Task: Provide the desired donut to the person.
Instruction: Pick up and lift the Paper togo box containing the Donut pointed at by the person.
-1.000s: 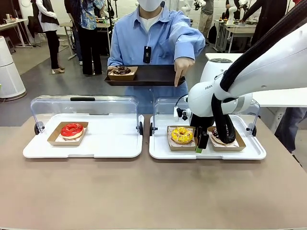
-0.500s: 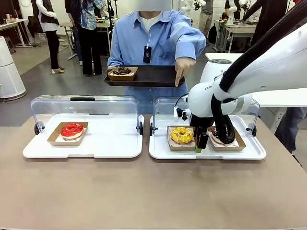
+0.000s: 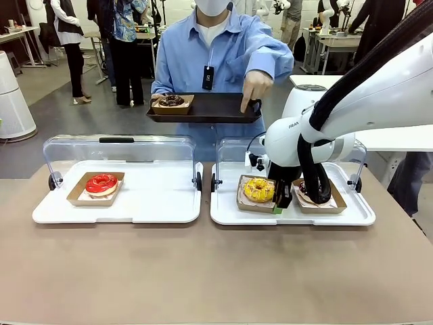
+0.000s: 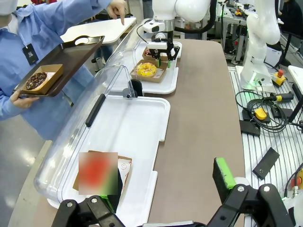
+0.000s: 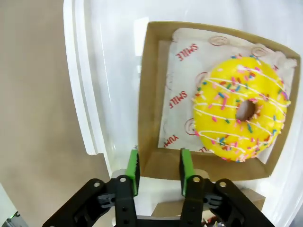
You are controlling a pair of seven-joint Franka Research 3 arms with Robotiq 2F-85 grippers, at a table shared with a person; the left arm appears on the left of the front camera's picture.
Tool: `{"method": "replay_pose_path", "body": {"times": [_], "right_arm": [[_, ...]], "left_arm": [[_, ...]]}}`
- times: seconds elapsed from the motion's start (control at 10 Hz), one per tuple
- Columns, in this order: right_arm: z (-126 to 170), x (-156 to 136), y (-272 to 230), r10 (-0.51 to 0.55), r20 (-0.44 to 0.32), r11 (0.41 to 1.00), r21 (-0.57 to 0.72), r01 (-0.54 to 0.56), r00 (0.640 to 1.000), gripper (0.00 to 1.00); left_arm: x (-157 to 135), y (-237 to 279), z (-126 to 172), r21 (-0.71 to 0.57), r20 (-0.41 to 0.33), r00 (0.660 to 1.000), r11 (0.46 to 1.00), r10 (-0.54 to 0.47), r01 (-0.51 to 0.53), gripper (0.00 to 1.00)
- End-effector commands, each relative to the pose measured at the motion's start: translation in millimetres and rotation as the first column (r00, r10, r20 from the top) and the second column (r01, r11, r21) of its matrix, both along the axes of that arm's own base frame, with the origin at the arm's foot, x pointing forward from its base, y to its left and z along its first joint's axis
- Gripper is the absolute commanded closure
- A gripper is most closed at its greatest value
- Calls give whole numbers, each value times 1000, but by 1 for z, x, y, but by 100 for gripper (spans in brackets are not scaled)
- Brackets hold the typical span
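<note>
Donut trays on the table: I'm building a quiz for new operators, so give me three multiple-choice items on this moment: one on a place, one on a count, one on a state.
1. Where does the yellow donut lie?
A) in a cardboard box on the white tray on the robot's right
B) in a glass bowl
C) on a blue plate

2. How many donuts are on the dark tray held by the person?
A) none
B) one
C) three

3. How is the clear lid of the left white tray?
A) open, standing behind the red donut
B) shut flat
C) taken off

Answers: A, the box with the donut sits on that tray; B, a lone chocolate donut rides there; A, the lid rises at the tray's far edge.
</note>
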State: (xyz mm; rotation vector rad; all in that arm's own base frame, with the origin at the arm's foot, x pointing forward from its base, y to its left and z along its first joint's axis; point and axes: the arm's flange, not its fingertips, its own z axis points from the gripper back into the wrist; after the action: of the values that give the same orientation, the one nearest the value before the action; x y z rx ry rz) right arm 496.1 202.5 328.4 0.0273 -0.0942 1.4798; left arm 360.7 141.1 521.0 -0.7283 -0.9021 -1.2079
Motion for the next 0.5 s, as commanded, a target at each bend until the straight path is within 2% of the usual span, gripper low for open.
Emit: {"method": "replay_pose_path", "body": {"times": [0.0, 0.1, 0.4], "right_arm": [[-6, 6, -2, 7, 4, 1000, 11, -7, 1000, 94], [-6, 6, -2, 7, 4, 1000, 13, -7, 1000, 100], [-8, 6, -2, 7, 1, 1000, 9, -7, 1000, 100]], "left_arm": [[-2, 0, 0, -12, 8, 1000, 1000, -2, 2, 0], [-2, 0, 0, -12, 8, 1000, 1000, -2, 2, 0], [-2, 0, 0, -12, 8, 1000, 1000, -2, 2, 0]]}}
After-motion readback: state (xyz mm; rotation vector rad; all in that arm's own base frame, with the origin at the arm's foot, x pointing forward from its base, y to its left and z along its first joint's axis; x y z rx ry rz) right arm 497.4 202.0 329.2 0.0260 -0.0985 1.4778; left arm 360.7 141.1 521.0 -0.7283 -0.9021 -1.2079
